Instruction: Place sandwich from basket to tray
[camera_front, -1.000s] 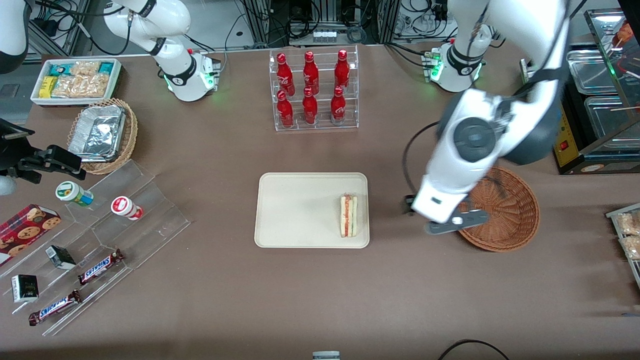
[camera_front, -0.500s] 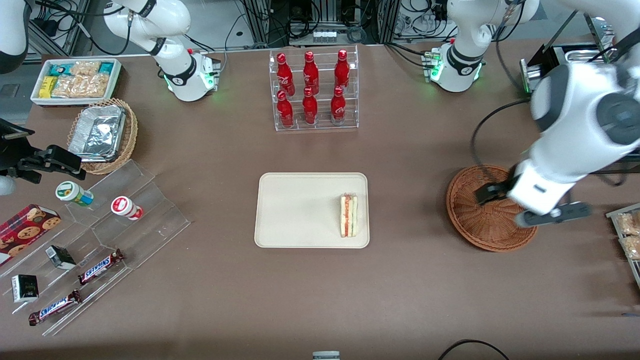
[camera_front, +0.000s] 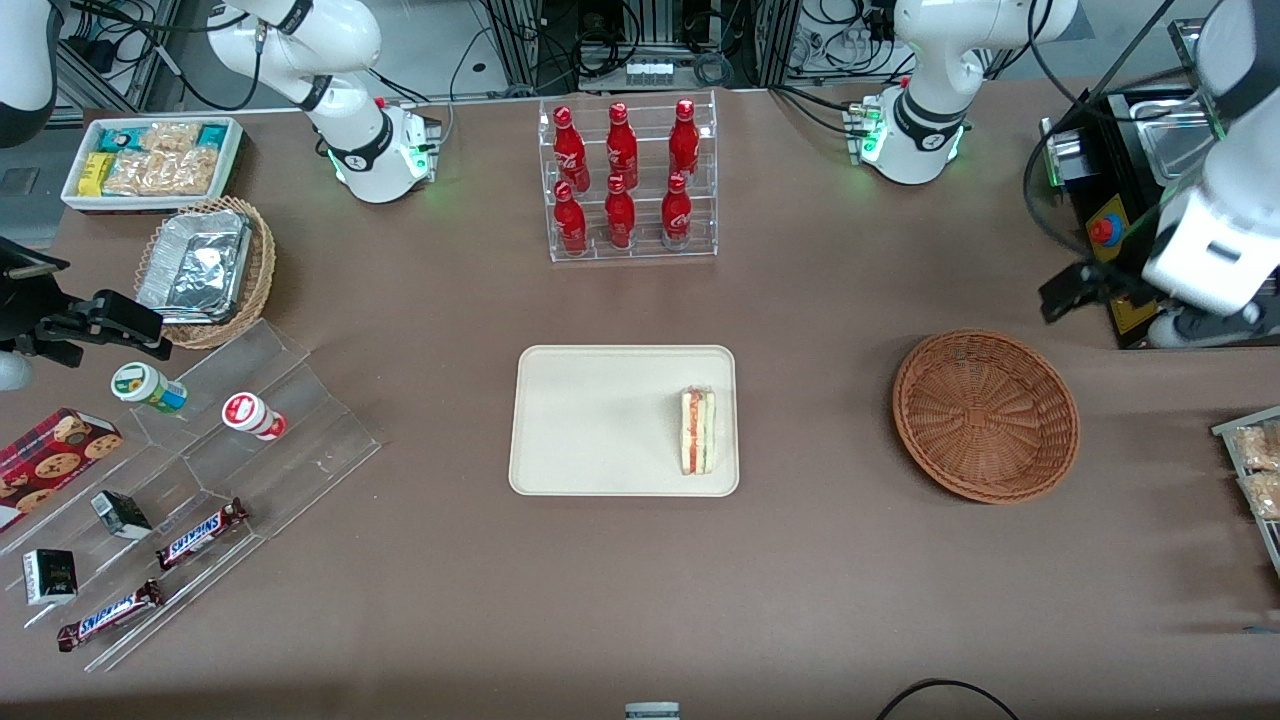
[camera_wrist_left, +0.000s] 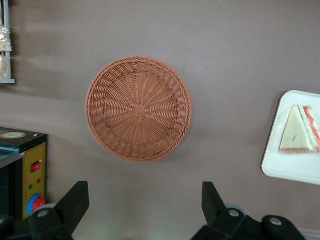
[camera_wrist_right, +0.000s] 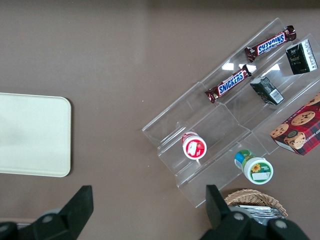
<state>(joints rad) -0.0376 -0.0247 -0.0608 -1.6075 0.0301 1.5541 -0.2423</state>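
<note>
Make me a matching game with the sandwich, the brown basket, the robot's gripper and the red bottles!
Things:
1. sandwich
2. basket
3. gripper
4. red bottles

Descriptions:
A. standing in a clear rack
B. open, high above the table
C. lying on the tray
D. nothing inside

Pairs: 1-C, 2-D, 3-B, 4-A

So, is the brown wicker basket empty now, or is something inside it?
Empty: the basket shows only bare weave. The sandwich lies on the tray. The open gripper hangs above the table, nearer to the camera.
</note>
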